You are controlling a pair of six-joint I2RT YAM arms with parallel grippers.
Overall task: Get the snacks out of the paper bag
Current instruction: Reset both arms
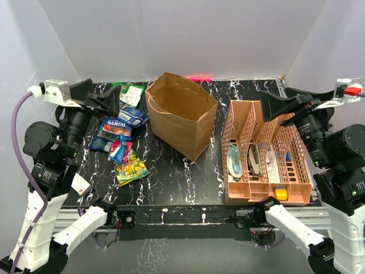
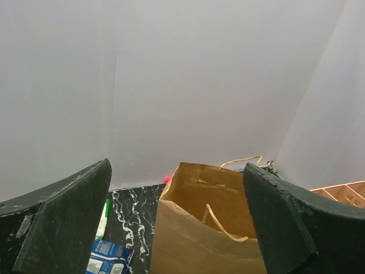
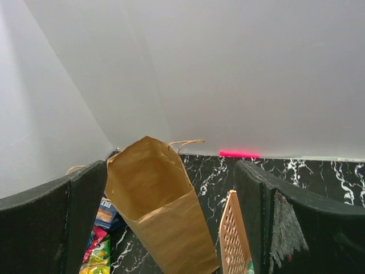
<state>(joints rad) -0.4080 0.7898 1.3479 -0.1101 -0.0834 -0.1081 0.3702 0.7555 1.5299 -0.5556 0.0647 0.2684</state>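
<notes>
Snacks out, bag floor unchecked

From above: shows snacks clustered on table just left of upright paper bag. Finds left gripper near the packets and right gripper near pink organiser, both released and holding nothing.

From left wrist: confirms spread fingers, looks into bag mouth, sees no packet inside; floor hidden.

From right wrist: again spread fingers, bare inner walls as far as visible.

Judged nearly or fully done; needs a look at bag floor.

paper bag — upright, mouth open | snacks — clustered outside, left of it
</notes>
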